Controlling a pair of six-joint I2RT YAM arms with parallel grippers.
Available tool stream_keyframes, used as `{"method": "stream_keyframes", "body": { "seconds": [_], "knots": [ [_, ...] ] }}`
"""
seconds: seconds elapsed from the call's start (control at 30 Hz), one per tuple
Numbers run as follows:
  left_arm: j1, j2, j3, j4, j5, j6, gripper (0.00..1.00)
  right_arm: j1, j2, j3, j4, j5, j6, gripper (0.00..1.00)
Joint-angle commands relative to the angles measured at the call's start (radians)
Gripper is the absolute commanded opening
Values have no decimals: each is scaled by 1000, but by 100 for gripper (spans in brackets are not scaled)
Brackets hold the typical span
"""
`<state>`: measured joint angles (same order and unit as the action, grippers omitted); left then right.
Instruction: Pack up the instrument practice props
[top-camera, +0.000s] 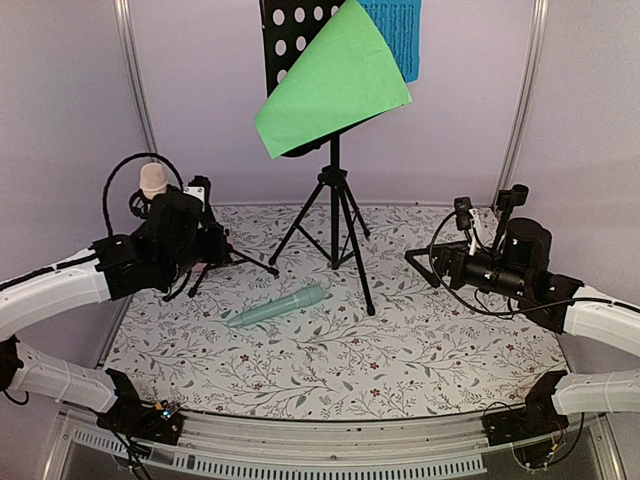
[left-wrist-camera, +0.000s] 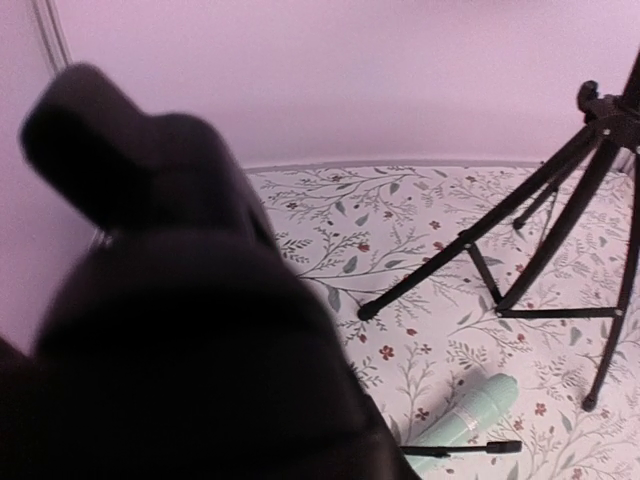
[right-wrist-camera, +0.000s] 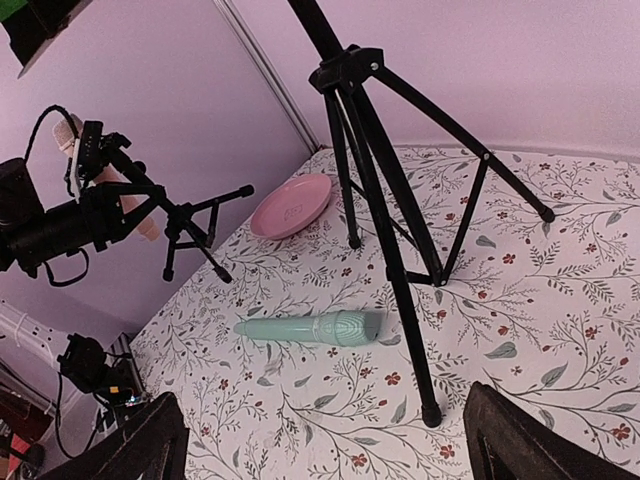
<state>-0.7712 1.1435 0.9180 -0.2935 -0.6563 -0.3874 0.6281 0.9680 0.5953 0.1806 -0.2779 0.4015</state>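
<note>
Two grippers: one state readable, one not.
Right gripper: jaws spread wide with only table seen between them; held well above the right side of the floral table.
Left gripper: set close in at the beige microphone's stand on the far left. Its wrist view is blocked by a dark blur, so grip or gap cannot be told.
Beige microphone: clipped at a tilt, head up, on the small black tripod.
Pink plate: flat on the table near that small tripod, seen in the right wrist view only.
Mint microphone: laid flat mid-table between the arms, just beside a front leg of the rack, apart from both grippers.
Music rack: black, perforated, upright on tripod legs at back centre.
Green sheet: draped across the rack front, curled over its lower edge.
Blue sheet: at the rack's upper right, partly covered by the green one.
</note>
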Motion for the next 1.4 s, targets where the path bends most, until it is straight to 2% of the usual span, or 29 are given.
{"method": "stream_keyframes", "body": {
  "seconds": [0.0, 0.1, 0.23, 0.4, 0.67, 1.07, 1.27, 1.37],
  "knots": [
    [-91, -5, 42, 24, 91, 21, 19, 6, 32, 17, 18, -30, 14, 98],
    [-162, 37, 47, 65, 116, 25, 17, 7, 48, 25, 8, -15, 0, 98],
    [-268, 113, 80, 107, 75, 38, 17, 6, 41, 25, 0, 12, -12, 98],
    [-358, 205, 101, 203, 93, 29, 17, 6, 25, 19, -3, 30, -17, 98],
    [-478, 406, 156, 264, 32, 28, 17, 6, -33, 12, -13, 53, -21, 98],
    [-544, 671, 216, 371, 95, 1, 16, 7, -49, -3, -7, 115, -29, 98],
    [-550, 723, 218, 423, 92, -21, 17, 7, -37, -2, -5, 99, -25, 98],
    [-557, 729, 213, 443, 90, -26, 21, 7, -34, 0, -5, 99, -26, 98]
  ]
}}
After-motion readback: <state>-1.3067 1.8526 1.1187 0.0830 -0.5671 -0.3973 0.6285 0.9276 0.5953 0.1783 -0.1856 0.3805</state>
